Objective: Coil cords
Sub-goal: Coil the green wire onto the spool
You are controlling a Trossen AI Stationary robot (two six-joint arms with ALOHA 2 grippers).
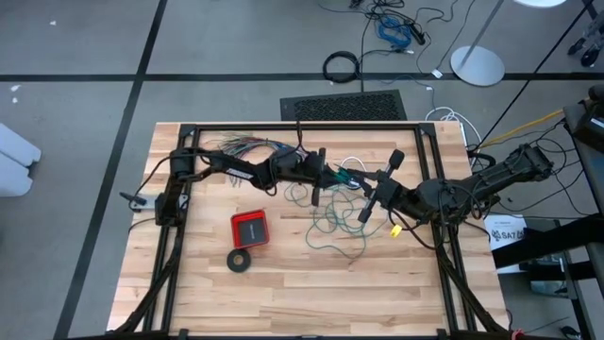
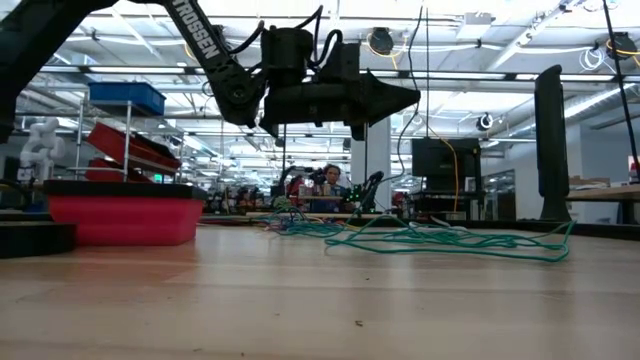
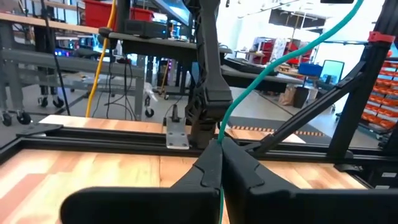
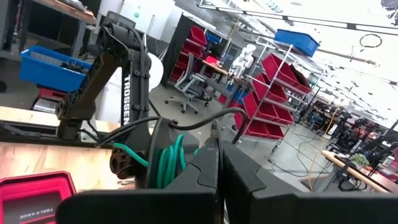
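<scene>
From above, the teal wire (image 1: 332, 222) is lying loose at the middle of the desk (image 1: 311, 293). In the left wrist view, the left pincer (image 3: 220, 149) is gripping it closed; it should be keeping steady tension. In the right wrist view, the right pincer (image 4: 219, 155) is closed, with teal loops just behind it.

A: The teal wire (image 3: 273, 59) runs up from the left gripper (image 3: 221, 146) and leaves the frame.

B: The right gripper (image 4: 219, 155) hides where the teal loops end.
</scene>
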